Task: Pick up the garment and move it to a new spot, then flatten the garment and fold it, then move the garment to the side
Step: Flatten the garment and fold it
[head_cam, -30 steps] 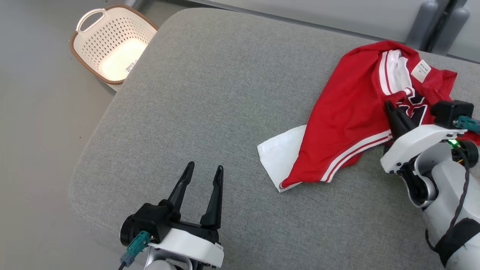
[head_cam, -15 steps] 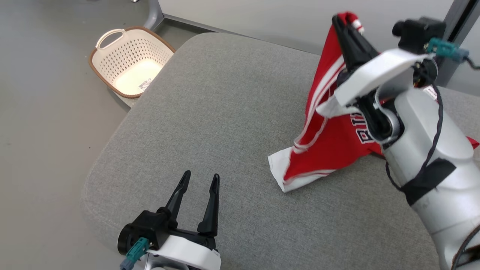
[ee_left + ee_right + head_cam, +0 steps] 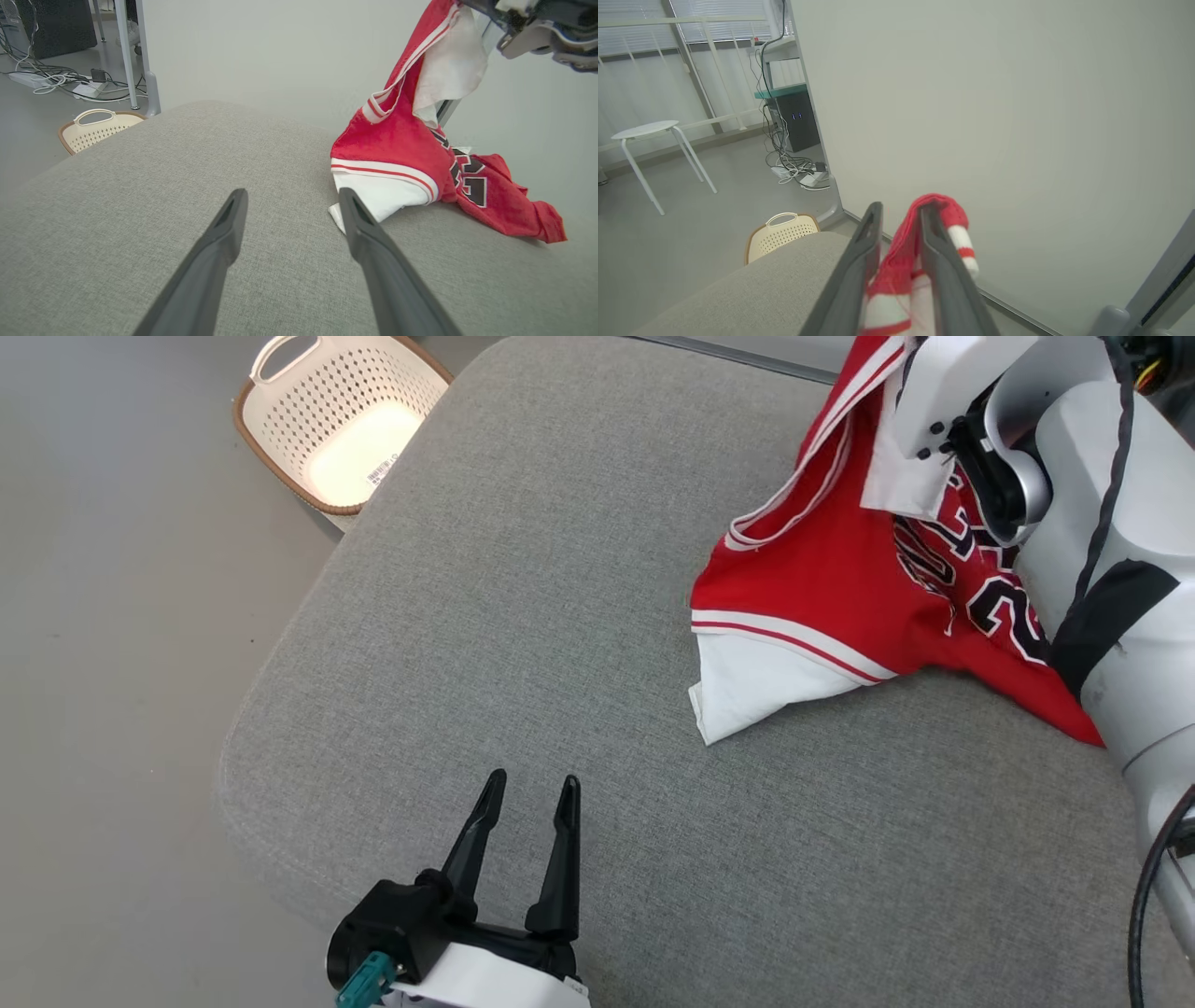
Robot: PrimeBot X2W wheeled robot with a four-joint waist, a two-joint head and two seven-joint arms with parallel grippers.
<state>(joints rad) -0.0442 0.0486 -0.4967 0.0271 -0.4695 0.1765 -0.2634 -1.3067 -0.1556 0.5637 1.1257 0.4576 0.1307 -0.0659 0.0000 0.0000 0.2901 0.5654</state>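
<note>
Parting to about half their span, the right gripper's (image 3: 899, 207) jaws are loosening on a striped edge of the red garment (image 3: 822, 569), which is draping over one finger; a second ago they were clamped on it low on the grey surface (image 3: 560, 569). Release at a new spot is probably starting. Jaws of the left gripper (image 3: 530, 782) are gaping wide, empty. At the far right corner, the garment is slanting down from the grip, its white hem pointing near-left.
</note>
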